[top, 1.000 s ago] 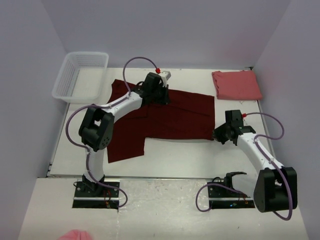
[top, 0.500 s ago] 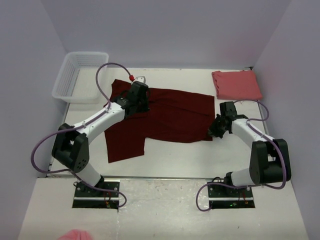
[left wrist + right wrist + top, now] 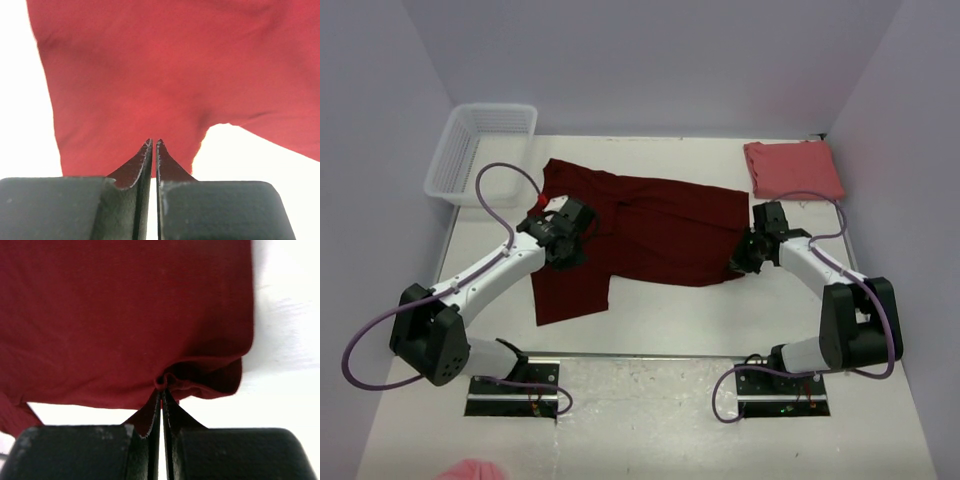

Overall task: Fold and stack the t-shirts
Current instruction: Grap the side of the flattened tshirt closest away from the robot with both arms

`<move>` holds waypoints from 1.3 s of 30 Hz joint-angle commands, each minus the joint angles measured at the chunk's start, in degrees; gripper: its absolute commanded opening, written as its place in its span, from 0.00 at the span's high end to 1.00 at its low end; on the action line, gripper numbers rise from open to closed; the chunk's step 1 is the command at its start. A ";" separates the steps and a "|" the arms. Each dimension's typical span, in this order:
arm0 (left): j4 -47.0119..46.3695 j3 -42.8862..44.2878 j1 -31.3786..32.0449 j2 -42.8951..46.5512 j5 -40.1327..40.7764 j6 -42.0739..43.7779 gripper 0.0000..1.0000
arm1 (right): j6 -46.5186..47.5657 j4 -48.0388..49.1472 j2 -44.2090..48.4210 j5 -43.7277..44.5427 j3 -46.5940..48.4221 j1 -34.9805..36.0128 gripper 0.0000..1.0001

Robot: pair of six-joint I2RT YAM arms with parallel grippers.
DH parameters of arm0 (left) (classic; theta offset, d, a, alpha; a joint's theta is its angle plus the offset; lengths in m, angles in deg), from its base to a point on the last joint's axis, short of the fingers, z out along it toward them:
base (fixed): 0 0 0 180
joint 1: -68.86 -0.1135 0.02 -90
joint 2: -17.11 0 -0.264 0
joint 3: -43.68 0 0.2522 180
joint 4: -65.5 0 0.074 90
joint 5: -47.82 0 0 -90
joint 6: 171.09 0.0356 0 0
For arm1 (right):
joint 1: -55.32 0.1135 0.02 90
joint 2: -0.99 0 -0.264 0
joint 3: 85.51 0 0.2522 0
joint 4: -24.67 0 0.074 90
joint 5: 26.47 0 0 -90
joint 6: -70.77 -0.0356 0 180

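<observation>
The maroon t-shirt (image 3: 660, 225) is spread flat mid-table (image 3: 660, 325), with the folded salmon t-shirt (image 3: 793, 168) at the far right. Its right hem is pinched in the right gripper (image 3: 161, 386), and the left gripper (image 3: 152, 143) is pressed together over the left side with no cloth seen in it. The left side should be secured before the hem is lifted. Within the last second the left gripper was moved from over the shirt's far side toward the near left.

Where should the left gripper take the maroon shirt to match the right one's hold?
Pinch the maroon shirt at the outer corner of its near-left flap, coming in low from the near side over the bare table. The flap lies flat with free edges there, opposite the right gripper, which is shut on the near-right corner.
</observation>
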 commanded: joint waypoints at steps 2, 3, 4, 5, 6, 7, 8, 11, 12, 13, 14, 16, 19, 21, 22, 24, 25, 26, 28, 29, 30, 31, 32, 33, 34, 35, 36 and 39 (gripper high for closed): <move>11.06 -2.93 -0.70 3.91 4.29 -7.84 0.88 | 2.36 4.07 2.24 -3.96 -0.92 0.84 1.00; 11.15 -4.43 -2.18 5.06 2.73 -9.59 0.88 | 2.27 4.85 2.15 -4.14 -1.27 1.28 1.00; 10.20 -6.36 -3.32 6.37 0.53 -9.96 0.88 | 2.36 5.30 2.06 -4.58 -1.44 1.63 1.00; 9.06 -10.47 -4.29 9.08 -3.49 -10.48 0.88 | 2.36 5.65 1.98 -5.11 -1.53 1.98 1.00; 8.26 -12.34 -5.61 10.15 -4.40 -12.75 0.88 | 2.36 6.09 1.98 -6.16 -1.62 2.68 1.00; 7.99 -14.01 -6.23 11.12 -5.89 -13.47 0.88 | 2.36 6.09 2.06 -6.51 -1.53 3.04 1.00; 6.86 -16.81 -6.93 12.09 -6.43 -13.65 0.87 | 2.36 6.27 2.32 -6.78 -1.62 3.74 1.00; 8.51 -17.45 -7.46 10.44 -5.65 -14.09 0.81 | 2.53 6.53 3.12 -7.74 -1.53 4.36 1.00; 8.87 -17.10 -7.64 9.91 -5.29 -14.09 0.79 | 2.53 6.53 3.38 -7.75 -1.45 4.45 1.00; 8.78 -16.75 -7.64 9.47 -5.03 -13.83 0.73 | 2.45 6.62 3.73 -7.84 -1.53 4.62 1.00; 9.22 -16.23 -7.73 8.59 -4.33 -13.83 0.61 | 2.45 6.97 4.34 -7.84 -1.97 4.89 1.00; 9.57 -16.31 -7.99 7.53 -2.31 -14.18 0.54 | 2.36 7.23 4.61 -8.36 -2.23 5.06 1.00; 9.23 -18.06 -8.34 5.08 -3.35 -14.53 0.53 | 2.36 7.32 5.31 -8.19 -2.67 5.15 1.00; 8.78 -18.50 -8.52 4.54 -3.53 -14.97 0.52 | 2.18 7.41 5.93 -8.01 -3.03 5.15 1.00; 8.78 -18.77 -8.61 4.11 -3.79 -14.97 0.52 | 2.10 7.32 6.10 -7.84 -3.03 5.15 1.00; 8.78 -18.86 -8.87 3.75 -3.97 -14.53 0.53 | 2.10 7.32 6.46 -7.75 -3.12 5.15 1.00; 8.87 -18.68 -9.13 3.31 -4.14 -14.44 0.55 | 2.01 7.32 6.54 -7.49 -3.20 5.15 1.00; 8.96 -18.68 -9.48 3.14 -4.32 -14.35 0.57 | 1.92 7.50 6.72 -7.48 -3.29 5.15 1.00; 8.96 -18.42 -10.62 1.83 -4.58 -12.96 0.60 | 1.74 7.50 6.63 -7.48 -3.29 5.15 1.00; 9.05 -18.16 -11.06 1.21 -4.67 -12.51 0.63 | 1.74 7.50 6.72 -7.57 -3.29 5.07 1.00; 9.05 -18.16 -11.24 0.77 -4.85 -12.07 0.66 | 1.57 7.50 6.72 -7.49 -3.29 5.15 1.00; 9.13 -17.89 -11.77 -0.02 -5.55 -11.81 0.67 | 1.57 7.50 6.72 -7.31 -3.29 5.07 1.00; 9.22 -17.72 -11.95 -0.64 -5.90 -11.02 0.67 | 1.48 7.50 6.72 -7.13 -3.29 5.15 1.00; 9.22 -17.72 -12.12 -0.65 -5.99 -10.75 0.67 | 1.39 7.41 6.72 -7.05 -3.29 5.15 1.00; 9.22 -17.63 -12.56 -0.99 -6.25 -10.49 0.66 | 1.30 7.50 6.72 -7.05 -3.38 5.15 1.00; 9.31 -17.54 -13.17 -1.34 -6.52 -9.88 0.65 | 1.30 7.50 6.81 -6.87 -3.38 5.15 1.00; 9.22 -17.45 -13.61 -1.70 -6.95 -9.44 0.60 | 1.04 7.58 6.72 -6.87 -3.38 5.15 1.00; 9.31 -17.10 -14.67 -3.28 -7.40 -7.94 0.53 | 0.86 7.67 6.98 -6.78 -3.38 5.06 1.00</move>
